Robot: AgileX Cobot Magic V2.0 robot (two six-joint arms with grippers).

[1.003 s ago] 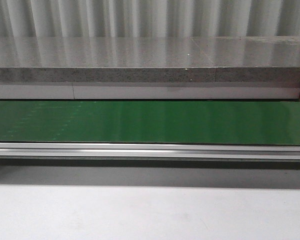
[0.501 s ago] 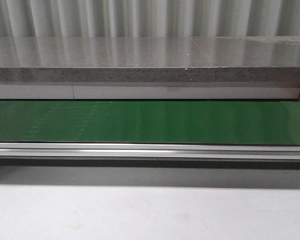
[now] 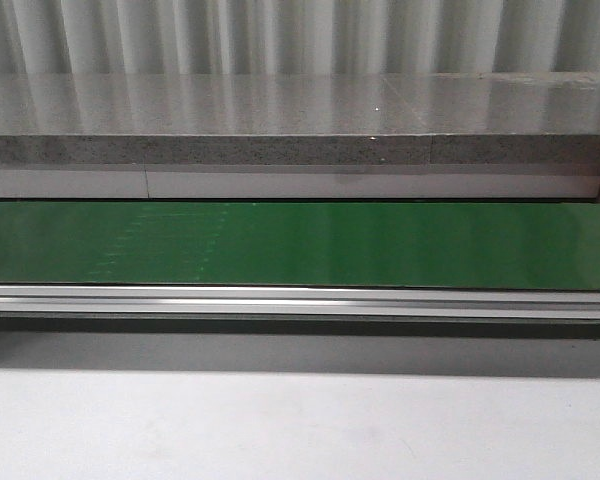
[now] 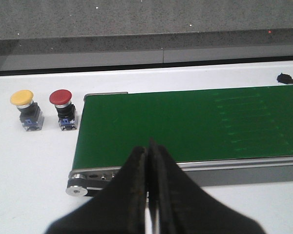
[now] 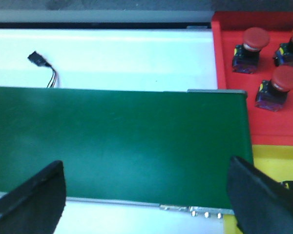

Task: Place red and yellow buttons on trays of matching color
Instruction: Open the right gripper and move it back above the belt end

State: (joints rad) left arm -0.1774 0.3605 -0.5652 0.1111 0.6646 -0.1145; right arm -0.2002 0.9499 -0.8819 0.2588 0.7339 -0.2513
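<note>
Red button (image 4: 61,97) and yellow button (image 4: 21,97) are waiting beside the belt (image 4: 185,122); left hand (image 4: 148,195) is pinched empty, right hand (image 5: 146,195) spread wide (trays (image 5: 273,122) sit far off), risking a mis-sort.

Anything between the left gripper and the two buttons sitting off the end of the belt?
Nothing visible. The left gripper, shut, hovers over the near edge of the green belt. The red button and yellow button stand on the white table just past the belt's end, with only bare table and the belt's corner between.
</note>
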